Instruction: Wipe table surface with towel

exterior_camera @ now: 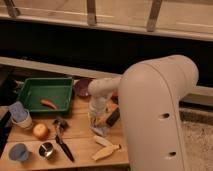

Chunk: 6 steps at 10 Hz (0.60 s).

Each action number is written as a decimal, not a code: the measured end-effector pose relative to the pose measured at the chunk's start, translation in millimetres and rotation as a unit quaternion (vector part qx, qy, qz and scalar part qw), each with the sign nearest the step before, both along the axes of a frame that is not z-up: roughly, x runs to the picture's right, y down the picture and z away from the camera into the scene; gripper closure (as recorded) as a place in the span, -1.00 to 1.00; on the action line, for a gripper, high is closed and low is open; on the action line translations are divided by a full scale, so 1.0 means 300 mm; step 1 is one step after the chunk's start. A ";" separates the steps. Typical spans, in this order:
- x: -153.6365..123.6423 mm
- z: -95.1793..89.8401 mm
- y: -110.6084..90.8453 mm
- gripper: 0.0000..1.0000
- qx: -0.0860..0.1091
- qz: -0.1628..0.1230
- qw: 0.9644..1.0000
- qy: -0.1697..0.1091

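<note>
Green tray (45, 80), white gripper (98, 118) over pale towel (100, 131), tan table (83, 145)

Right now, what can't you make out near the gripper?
Camera view:
The gripper, low at table centre: whether it touches the towel is too small to tell.
Right side of table: hidden by the arm.
Beside the gripper, a dark item: too blurred to identify.

the right part of the bench (82, 141) is hidden by the white arm (155, 110), and its front edge is mostly in view. the gripper (97, 119) is placed low over the bench's middle; whether the blurred towel (101, 131) is touched cannot be told. the dark object (113, 117) beside it cannot be identified.
</note>
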<state>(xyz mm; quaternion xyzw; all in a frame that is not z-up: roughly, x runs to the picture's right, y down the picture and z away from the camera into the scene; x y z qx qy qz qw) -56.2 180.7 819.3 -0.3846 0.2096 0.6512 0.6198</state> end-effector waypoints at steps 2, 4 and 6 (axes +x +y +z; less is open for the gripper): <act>-0.058 0.019 -0.053 1.00 0.020 0.022 0.999 -0.020; -0.122 0.010 -0.064 1.00 0.028 0.026 0.998 -0.046; -0.172 -0.031 -0.009 1.00 0.016 0.015 0.998 -0.064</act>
